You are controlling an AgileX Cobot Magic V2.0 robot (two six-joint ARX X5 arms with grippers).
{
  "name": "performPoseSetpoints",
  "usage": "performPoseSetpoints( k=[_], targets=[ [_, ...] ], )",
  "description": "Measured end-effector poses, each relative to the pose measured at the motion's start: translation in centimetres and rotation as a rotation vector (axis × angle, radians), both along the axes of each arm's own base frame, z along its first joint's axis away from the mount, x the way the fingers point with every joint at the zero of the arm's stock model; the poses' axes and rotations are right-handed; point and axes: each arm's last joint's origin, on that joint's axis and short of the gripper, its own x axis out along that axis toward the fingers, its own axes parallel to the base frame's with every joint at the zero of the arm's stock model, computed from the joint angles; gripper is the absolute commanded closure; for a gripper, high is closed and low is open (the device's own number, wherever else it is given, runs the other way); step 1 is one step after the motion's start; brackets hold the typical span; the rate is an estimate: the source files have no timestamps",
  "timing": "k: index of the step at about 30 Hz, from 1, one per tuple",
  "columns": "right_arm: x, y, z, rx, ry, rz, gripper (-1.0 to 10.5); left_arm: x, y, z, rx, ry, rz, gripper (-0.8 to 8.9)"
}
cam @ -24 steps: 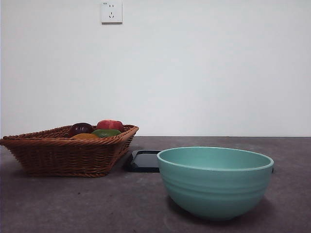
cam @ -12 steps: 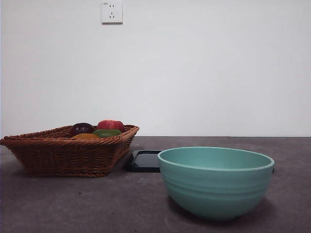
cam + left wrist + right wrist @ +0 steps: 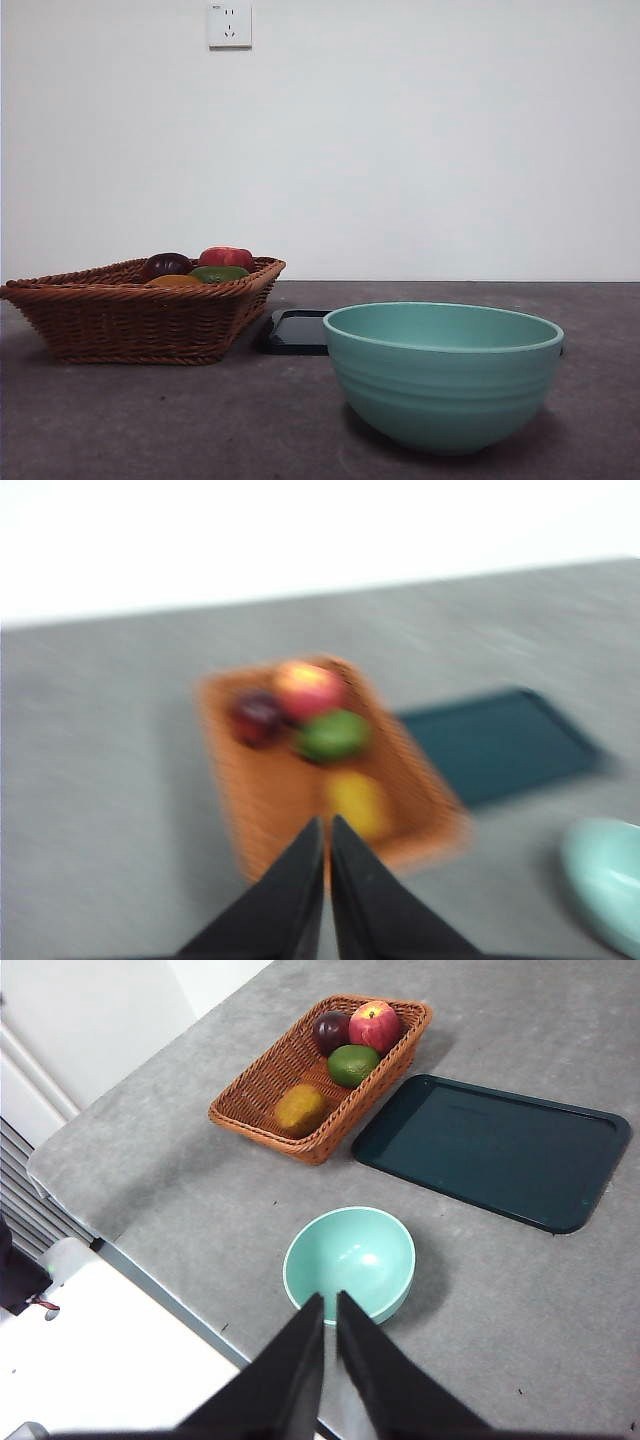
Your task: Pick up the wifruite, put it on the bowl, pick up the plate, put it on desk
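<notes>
Orange-brown wifruite (image 3: 300, 1108) lies in the basket (image 3: 262, 1093) — both claws (image 3: 327, 825) (image 3: 330, 1302) pressed together, holding nothing.

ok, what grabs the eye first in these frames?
The mint bowl stands empty, nearest and largest in the front view. Beside it a wicker basket holds four fruits, the orange-brown fruit at one end. A dark flat tray lies next to the basket, and both grippers hang shut above the desk.

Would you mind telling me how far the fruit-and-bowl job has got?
Nothing looks done: the wifruite lies in the basket, and the bowl is empty. The left claw is well short of the basket, holding nothing. Every step remains.
</notes>
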Motion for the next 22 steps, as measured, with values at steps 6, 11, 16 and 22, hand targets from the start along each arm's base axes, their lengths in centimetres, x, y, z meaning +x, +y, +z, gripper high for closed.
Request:
performPoseSetpoints(
  k=[6, 11, 16, 22],
  targets=[
    [0.0, 0.0, 0.0, 0.000, 0.000, 0.000, 9.3, 2.3, 0.4, -8.0, -0.010, -0.136, 0.182, 8.04],
    [0.0, 0.0, 0.0, 0.000, 0.000, 0.000, 9.3, 3.7, 0.3, -12.9, -0.049, -0.126, 0.192, 8.04],
    [0.0, 0.0, 0.0, 0.000, 0.000, 0.000, 9.3, 4.4, 0.6, -16.0, -0.039, -0.081, 0.248, 8.04],
    [0.0, 0.0, 0.0, 0.000, 0.000, 0.000, 9.3, 4.7, 1.1, -17.6, -0.037, -0.070, 0.303, 8.04]
  ],
)
